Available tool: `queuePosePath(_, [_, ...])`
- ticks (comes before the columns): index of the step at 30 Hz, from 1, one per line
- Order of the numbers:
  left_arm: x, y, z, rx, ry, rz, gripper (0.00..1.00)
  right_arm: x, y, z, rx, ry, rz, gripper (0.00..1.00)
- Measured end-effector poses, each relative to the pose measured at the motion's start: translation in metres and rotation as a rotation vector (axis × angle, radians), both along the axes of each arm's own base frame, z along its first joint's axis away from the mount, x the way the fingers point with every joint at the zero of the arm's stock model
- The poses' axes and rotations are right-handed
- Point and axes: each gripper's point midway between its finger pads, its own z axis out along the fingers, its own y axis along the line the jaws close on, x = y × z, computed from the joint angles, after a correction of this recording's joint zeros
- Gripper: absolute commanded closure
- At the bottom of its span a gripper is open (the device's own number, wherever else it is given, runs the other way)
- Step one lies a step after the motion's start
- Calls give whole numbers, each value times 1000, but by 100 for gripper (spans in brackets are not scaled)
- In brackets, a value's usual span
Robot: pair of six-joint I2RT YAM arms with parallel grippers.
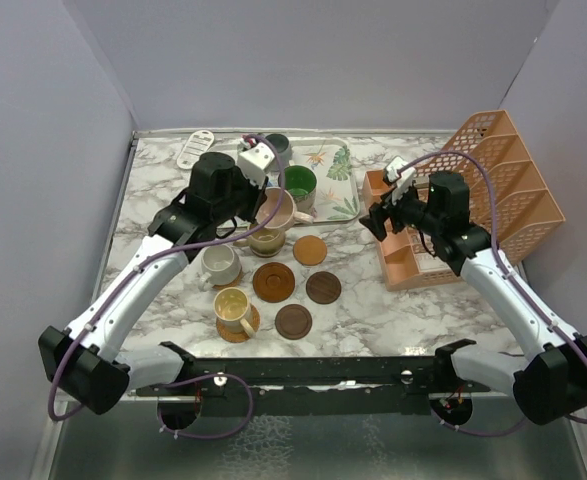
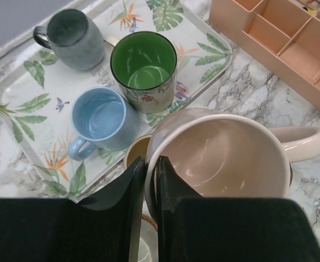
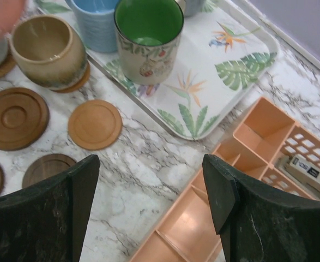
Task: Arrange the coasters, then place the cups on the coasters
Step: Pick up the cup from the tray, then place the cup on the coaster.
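One pink cup (image 2: 225, 158), rim between the closed left jaws.

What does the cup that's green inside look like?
The green-lined mug looks like glossy ceramic. It is deep green inside and cream outside, with painted flowers and leaves. It is empty and stands upright on the leaf-patterned tray, near the tray's edge. The light blue mug sits close beside it; whether they touch is unclear.

No legible text, label or number anywhere
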Motion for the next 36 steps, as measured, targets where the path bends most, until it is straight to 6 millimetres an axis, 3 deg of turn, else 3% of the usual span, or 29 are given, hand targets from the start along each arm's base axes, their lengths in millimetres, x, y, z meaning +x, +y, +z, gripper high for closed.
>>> queuePosePath(3, [6,-12,-21,13,58,-7,100,3,14,22,66,5,44,25])
queuePosePath(7, [19,-27,-43,36,124,-2,100,13,33,66,169,7,90,27])
queuePosePath(10, [28,-46,-42,39,128,-4,100,21,43,93,221,4,104,27])
queuePosePath(13, [38,-68,-24,28,82,-5,100,25,50,104,249,26,104,28])
queuePosePath(20, [50,-100,16,-10,-38,27,100,27,67,94,242,131,89,32])
queuePosePath(29, [52,-111,5,42,-66,88,100,43,68,54,153,229,-48,52])
queuePosePath(36, [52,-113,7,48,-90,112,100,52,61,42,110,233,-128,59])
